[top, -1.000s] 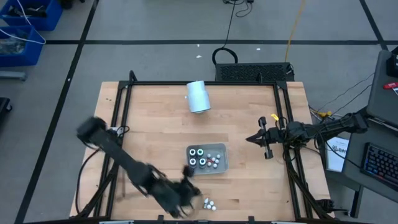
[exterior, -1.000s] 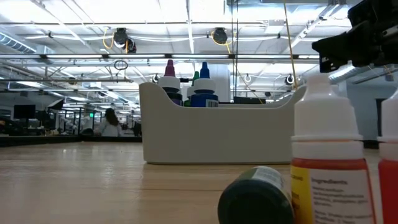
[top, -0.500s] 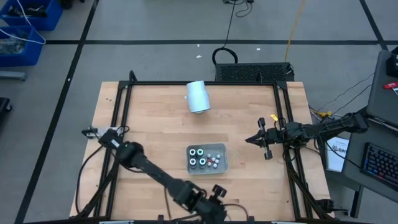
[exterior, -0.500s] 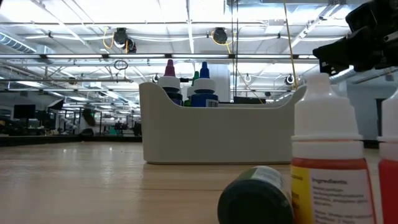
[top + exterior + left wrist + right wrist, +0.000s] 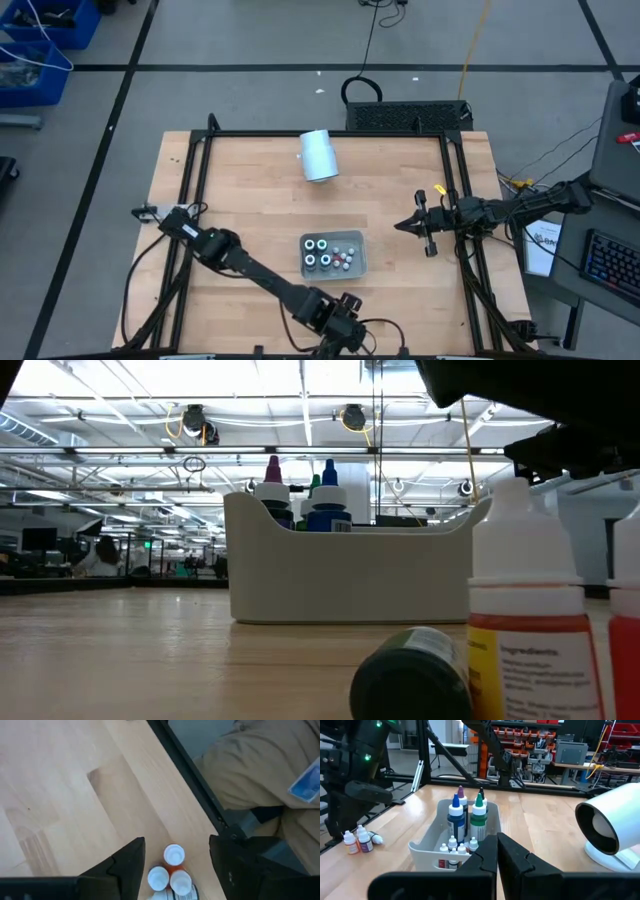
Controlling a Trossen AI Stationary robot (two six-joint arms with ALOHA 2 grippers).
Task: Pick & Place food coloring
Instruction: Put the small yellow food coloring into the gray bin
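Three food coloring bottles (image 5: pixel 170 872) sit between open left fingers (image 5: pixel 131 865); right fingers (image 5: pixel 512 855) closed.

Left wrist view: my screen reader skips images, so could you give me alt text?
The left gripper, fingers open, hangs over small white-capped food coloring bottles standing near the edge of the light wooden table. A person in tan clothing is beyond the black frame rail.

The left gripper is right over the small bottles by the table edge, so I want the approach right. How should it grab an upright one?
From straight above, open left gripper closing on the white cap; the orange bottle stands upright, tight against its neighbours.
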